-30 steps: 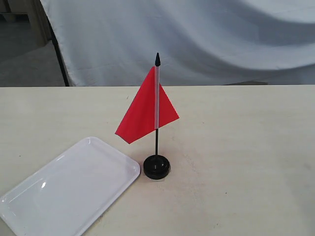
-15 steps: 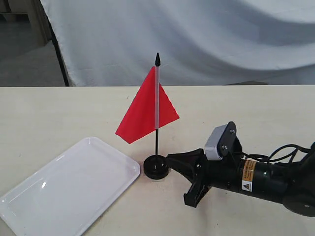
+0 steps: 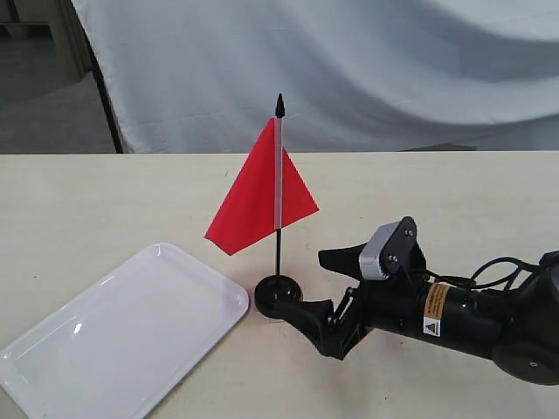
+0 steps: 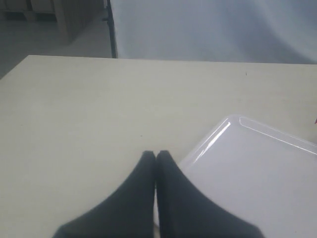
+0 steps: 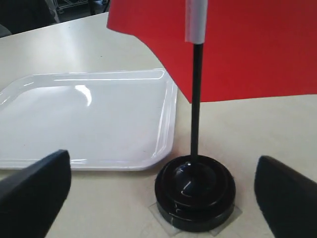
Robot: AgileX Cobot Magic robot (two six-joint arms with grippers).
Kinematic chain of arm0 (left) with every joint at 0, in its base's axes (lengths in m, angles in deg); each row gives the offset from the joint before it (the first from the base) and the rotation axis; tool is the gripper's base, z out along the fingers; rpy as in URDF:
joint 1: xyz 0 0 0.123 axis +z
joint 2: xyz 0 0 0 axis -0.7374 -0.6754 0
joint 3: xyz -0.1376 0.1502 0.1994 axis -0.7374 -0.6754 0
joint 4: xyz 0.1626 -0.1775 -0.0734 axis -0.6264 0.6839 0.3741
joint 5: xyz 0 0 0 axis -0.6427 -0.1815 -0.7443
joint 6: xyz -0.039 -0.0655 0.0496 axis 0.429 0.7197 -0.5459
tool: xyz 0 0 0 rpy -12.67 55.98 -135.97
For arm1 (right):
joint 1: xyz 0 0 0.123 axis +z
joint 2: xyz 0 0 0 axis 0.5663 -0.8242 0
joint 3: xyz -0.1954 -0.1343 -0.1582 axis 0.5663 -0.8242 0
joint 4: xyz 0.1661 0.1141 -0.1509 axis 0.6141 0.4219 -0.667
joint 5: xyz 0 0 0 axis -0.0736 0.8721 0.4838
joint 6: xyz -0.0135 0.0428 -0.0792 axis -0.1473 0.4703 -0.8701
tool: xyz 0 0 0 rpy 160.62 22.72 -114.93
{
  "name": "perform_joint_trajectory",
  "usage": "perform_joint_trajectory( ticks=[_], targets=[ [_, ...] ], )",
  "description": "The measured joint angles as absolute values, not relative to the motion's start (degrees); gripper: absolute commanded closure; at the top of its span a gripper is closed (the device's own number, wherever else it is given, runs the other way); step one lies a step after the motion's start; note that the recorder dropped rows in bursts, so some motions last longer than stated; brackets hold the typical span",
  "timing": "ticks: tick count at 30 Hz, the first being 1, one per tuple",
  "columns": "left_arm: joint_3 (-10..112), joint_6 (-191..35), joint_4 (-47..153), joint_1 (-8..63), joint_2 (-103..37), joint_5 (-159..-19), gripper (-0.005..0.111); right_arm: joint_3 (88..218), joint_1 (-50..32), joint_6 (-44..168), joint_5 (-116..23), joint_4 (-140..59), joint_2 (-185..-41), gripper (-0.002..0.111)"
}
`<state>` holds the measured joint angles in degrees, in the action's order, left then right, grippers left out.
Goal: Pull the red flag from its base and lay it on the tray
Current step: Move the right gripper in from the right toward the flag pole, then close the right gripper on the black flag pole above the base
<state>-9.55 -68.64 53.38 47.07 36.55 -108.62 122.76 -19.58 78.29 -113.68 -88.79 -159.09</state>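
The red flag [image 3: 258, 196] stands upright, its thin black pole set in the round black base [image 3: 278, 295] on the table. The white tray [image 3: 122, 332] lies just left of the base. My right gripper [image 3: 305, 281] is low over the table at the base's right side, open, with nothing between its fingers. In the right wrist view the base [image 5: 195, 191] and pole [image 5: 195, 99] sit centred ahead of the wide-open gripper [image 5: 162, 158], with the red flag [image 5: 237, 44] above. My left gripper [image 4: 156, 154] is shut and empty beside a corner of the tray [image 4: 257, 168].
The base rests on a small square of clear tape [image 5: 225, 220]. A white cloth backdrop [image 3: 349, 70] hangs behind the table's far edge. The right arm [image 3: 472, 319] lies across the table's right front part.
The right arm came in from the right, absent one second ago. Since half a second ago its gripper has rolled and edged closer to the base. Flag, base and tray have not moved.
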Motion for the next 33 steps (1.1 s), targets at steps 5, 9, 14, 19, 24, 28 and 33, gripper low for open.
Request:
perform_joint_trajectory(
  ticks=[5,9,14,19,24,28,33],
  targets=[
    [-9.55,-68.64,53.38,47.07,36.55,-108.62,0.107,123.85,-19.48,78.18,-113.26,-86.75,-159.09,0.008],
    [-9.55,-68.64,53.38,47.07,36.55,-108.62,0.107,127.20,-18.62,79.20,-110.12,-85.85,-159.57,0.011],
    [-9.55,-68.64,53.38,47.07,36.55,-108.62,0.107,132.61,-15.83,79.58,-103.32,-85.54,-162.41,0.011],
    [-9.55,-68.64,53.38,47.07,36.55,-108.62,0.107,137.00,-13.88,79.93,-100.56,-85.44,-164.59,0.011],
    [-9.55,-68.64,53.38,47.07,36.55,-108.62,0.107,139.18,-13.77,80.39,-100.11,-83.89,-165.58,0.011],
    [-9.55,-68.64,53.38,47.07,36.55,-108.62,0.107,139.23,-13.77,80.53,-100.65,-82.77,-165.61,0.031],
    [-9.55,-68.64,53.38,47.07,36.55,-108.62,0.107,139.23,-13.77,80.53,-105.24,-82.97,-165.61,0.106]
  ],
)
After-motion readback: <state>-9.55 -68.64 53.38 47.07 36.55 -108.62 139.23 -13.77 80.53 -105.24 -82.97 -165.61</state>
